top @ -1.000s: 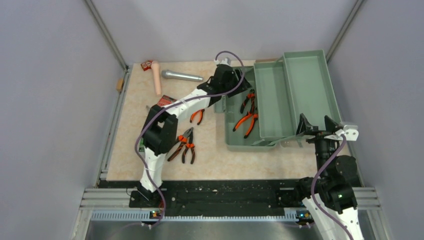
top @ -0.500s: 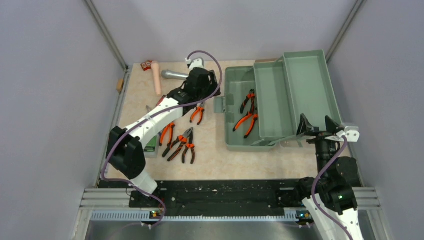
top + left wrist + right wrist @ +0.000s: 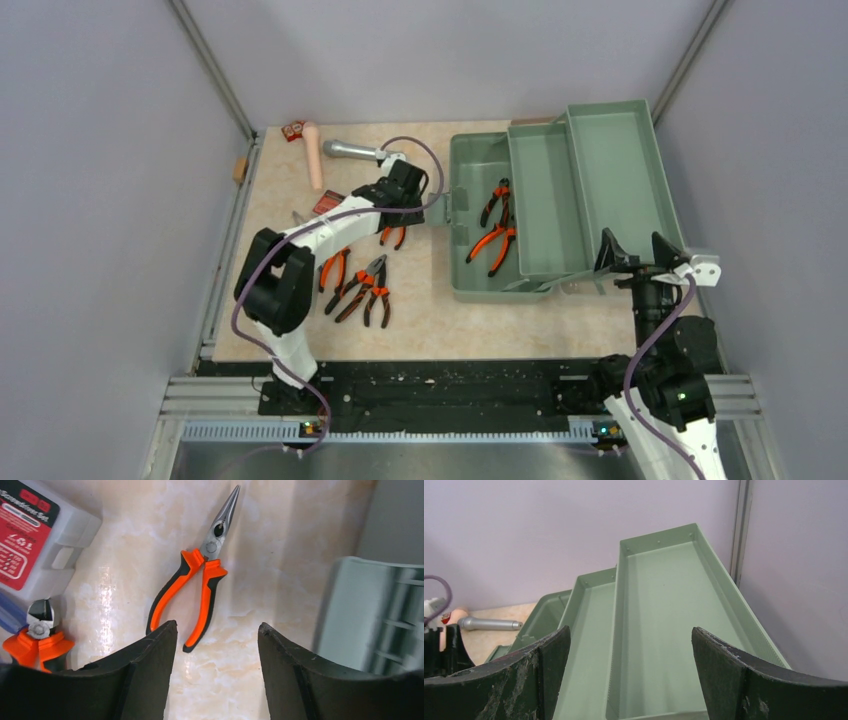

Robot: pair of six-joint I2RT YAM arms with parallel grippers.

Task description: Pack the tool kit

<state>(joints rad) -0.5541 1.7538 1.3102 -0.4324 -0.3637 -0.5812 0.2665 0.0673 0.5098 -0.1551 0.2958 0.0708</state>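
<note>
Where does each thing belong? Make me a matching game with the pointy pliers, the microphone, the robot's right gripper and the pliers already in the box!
Things:
1. pointy pliers
2. microphone
3. right gripper
4. packed pliers

Places:
A. near the back of the table
B. in the bottom of the green toolbox
C. lying on the table under the open left gripper
D. open and empty, at the toolbox's near end

Pairs: 1-C, 2-A, 3-D, 4-B
</note>
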